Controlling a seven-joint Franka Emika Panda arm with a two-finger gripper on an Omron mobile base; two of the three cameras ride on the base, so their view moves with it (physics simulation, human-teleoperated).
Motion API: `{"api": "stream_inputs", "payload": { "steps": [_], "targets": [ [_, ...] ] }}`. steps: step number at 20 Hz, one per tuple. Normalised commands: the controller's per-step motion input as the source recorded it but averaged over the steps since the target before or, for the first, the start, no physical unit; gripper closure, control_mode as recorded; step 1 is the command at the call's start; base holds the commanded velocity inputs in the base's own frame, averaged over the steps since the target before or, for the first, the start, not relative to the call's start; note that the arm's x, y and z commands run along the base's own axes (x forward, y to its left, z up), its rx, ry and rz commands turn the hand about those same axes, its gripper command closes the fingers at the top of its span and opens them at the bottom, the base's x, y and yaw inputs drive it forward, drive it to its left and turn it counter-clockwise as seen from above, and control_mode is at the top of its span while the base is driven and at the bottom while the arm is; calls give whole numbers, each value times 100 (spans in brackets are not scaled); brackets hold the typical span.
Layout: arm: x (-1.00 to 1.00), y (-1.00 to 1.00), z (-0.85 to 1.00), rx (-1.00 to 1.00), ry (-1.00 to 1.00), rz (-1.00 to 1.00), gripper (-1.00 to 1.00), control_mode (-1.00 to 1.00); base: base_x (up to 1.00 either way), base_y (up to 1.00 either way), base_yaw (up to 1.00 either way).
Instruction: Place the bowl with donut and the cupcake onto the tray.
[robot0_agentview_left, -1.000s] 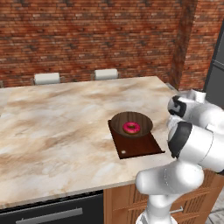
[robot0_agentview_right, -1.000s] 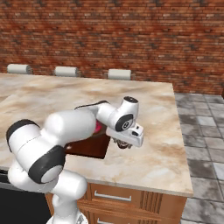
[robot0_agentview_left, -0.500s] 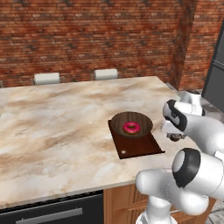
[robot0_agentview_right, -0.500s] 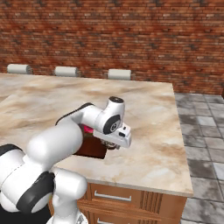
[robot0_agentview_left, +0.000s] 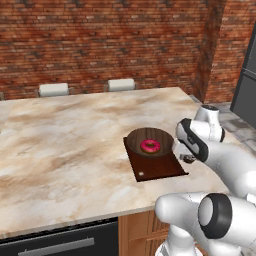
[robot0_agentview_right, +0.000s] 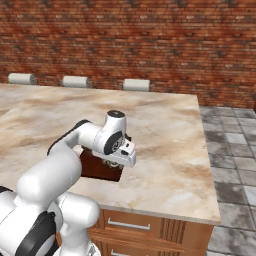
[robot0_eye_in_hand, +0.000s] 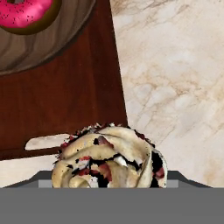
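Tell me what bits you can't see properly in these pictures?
- Cupcake: hand view, its bottom is hidden behind the gripper.
- Gripper: left base view, mostly behind the wrist, so whether it grips anything is unclear.
- Tray: right base view, mostly behind the arm.
- Bowl: hand view, cut off by the top edge.

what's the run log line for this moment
bowl with donut: on tray | cupcake: between jaws, over tray edge | gripper: right of tray

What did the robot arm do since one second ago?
The arm swung its end effector in toward the tray, carrying the cupcake to the tray's edge. The bowl and donut stayed on the tray.
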Motion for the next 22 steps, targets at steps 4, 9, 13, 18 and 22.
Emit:
{"api": "stream_inputs", "payload": {
  "steps": [4,9,13,18,22],
  "targets": [
    [0,30,0,0,-7,5,100,-100,0,0,0],
    [0,21,0,0,-6,4,100,-100,0,0,0],
    [0,16,0,0,-4,3,100,-100,0,0,0],
    [0,14,-1,0,-5,2,100,-100,0,0,0],
    [0,3,-1,0,-2,0,100,-100,0,0,0]
  ]
}}
